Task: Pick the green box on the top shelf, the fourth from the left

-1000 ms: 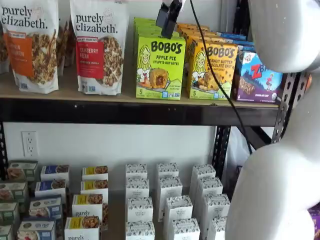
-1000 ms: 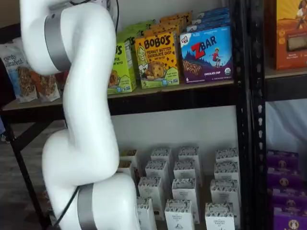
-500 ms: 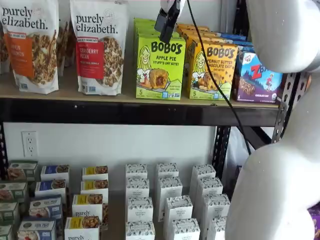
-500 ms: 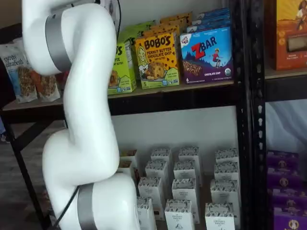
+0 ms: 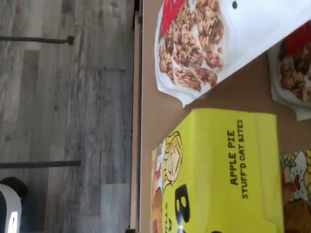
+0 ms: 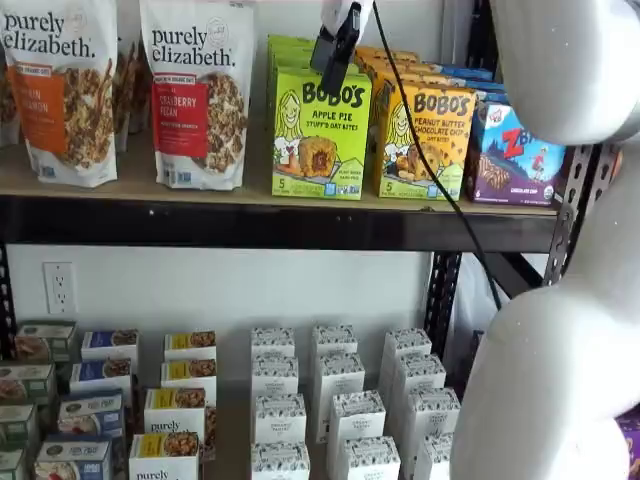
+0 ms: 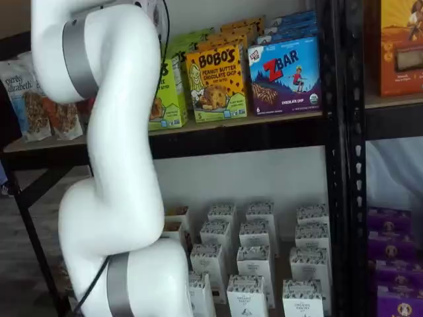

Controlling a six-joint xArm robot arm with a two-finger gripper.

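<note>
Wrist view looks straight down on the green box [image 5: 218, 170], its "APPLE PIE STUFF'D OAT BITES" lid filling much of the picture, with a granola bag [image 5: 204, 43] just beside it on the tan board of the top shelf [image 5: 150, 97]. In a shelf view the green box [image 6: 320, 135] stands at the front of its row on the top shelf [image 6: 250, 190], between the cranberry pecan bag [image 6: 198, 95] and the yellow-orange Bobo's box [image 6: 425, 140]. The fingers [image 6: 334, 45] hang at the box's top edge, seen as 1 dark mass, so whether they are spread I cannot tell; they hold nothing. Compared with 1 second ago they have shifted slightly toward the box top. My guess is the approach is nearly complete and the grasp not yet made.
</note>
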